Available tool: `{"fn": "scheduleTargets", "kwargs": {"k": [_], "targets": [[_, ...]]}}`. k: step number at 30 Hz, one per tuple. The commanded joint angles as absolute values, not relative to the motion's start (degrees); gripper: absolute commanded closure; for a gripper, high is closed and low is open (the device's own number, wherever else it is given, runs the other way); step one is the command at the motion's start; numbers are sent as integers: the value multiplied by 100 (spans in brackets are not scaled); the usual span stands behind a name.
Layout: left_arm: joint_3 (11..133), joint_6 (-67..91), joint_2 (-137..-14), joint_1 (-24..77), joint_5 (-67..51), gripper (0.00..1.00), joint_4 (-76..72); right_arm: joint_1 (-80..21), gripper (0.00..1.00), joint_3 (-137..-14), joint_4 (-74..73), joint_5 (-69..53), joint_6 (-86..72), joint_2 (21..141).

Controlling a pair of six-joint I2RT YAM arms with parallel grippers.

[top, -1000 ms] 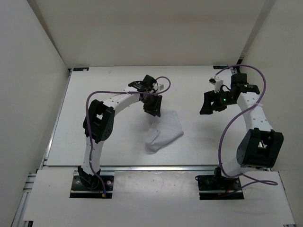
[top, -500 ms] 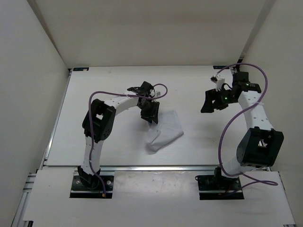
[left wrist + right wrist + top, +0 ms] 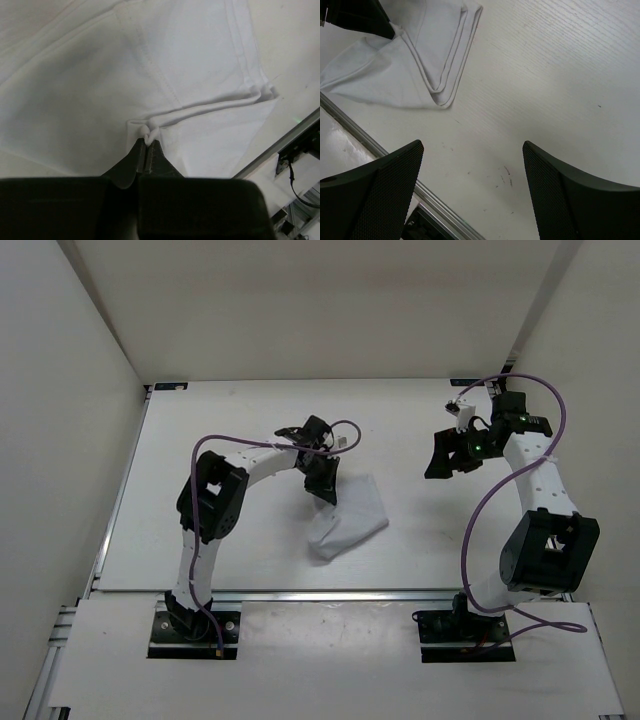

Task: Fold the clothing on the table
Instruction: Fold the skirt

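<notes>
Right gripper (image 3: 471,150) hangs above table (image 3: 555,75), jaws wide apart, bare tabletop between them. Black fingers (image 3: 385,192) with meshed pads. Clothing (image 3: 427,45) lies to left, apart from gripper: white, folded, stitched hems stacked in layers, one corner pointing toward gripper. Black part of other arm (image 3: 355,15) at clothing's far-left edge. Aluminium rail (image 3: 355,130) runs along table's near edge, just beside clothing. Faint scuffs on tabletop.

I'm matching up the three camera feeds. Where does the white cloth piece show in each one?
Top external: the thin white fabric clothing lies just below picture centre.
Left wrist: it fills most of the picture, and the left gripper pinches a fold.
Right wrist: it sits in the upper left corner.
Shared landmark: the aluminium rail beside the clothing.
</notes>
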State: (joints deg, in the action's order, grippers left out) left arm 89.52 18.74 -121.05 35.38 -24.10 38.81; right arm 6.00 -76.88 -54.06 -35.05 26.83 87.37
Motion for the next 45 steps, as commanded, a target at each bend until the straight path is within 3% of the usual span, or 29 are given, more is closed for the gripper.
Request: {"fn": "scheduleTargets", "kwargs": {"k": [1,6,11,14,16,18,19,20,24,28,32,34,37,42,45], "targets": [[9166,1863,-11654,3717,-2681,100,3805,607,15,-7752,-5397,-3542,2768,8693],[9764,2012,-11506,4042,-2821,100,4140,545,15,-7708,-5344,-3524,2751,8579],[9318,2486,-10969,4666,-3188,100,3894,230,15,-7533,-5318,-3314,2812,8332],[8869,2549,-10688,5062,-3523,90,3876,-113,15,-7349,-5248,-3051,2821,8140],[8361,2741,-10390,5238,-3629,78,3868,-359,15,-7146,-5168,-2919,2778,7963],[7816,3022,-10100,5273,-3988,51,3569,-588,14,-6831,-5081,-2761,2698,7727],[7674,3128,-9951,5343,-4182,16,3290,-841,14,-6655,-5115,-2560,2698,7595],[7516,3251,-9862,5466,-4271,1,3044,-1131,14,-6453,-5063,-2349,2698,7524],[7576,3278,-9721,5765,-4114,1,3137,-1581,12,-5943,-4755,-2049,2506,6944],[6816,3795,-8994,5460,-3772,1,2560,-1029,13,-5862,-4904,-2898,2215,6960],[5302,4394,-8087,4739,-3551,1,1557,-992,31,-5818,-5088,-3103,2391,7005],[4494,4465,-7744,4160,-3533,1,1423,-959,29,-5932,-5168,-3076,2478,7153],[4289,4176,-7944,3745,-3463,1,1608,-817,19,-6126,-5326,-3234,2531,7452],[4605,4383,-8525,3508,-3470,1,1364,-405,18,-6371,-5492,-3857,2382,8207],[4115,5270,-8525,3515,-3831,1,239,-281,16,-6372,-5616,-4008,2390,8560]]}}
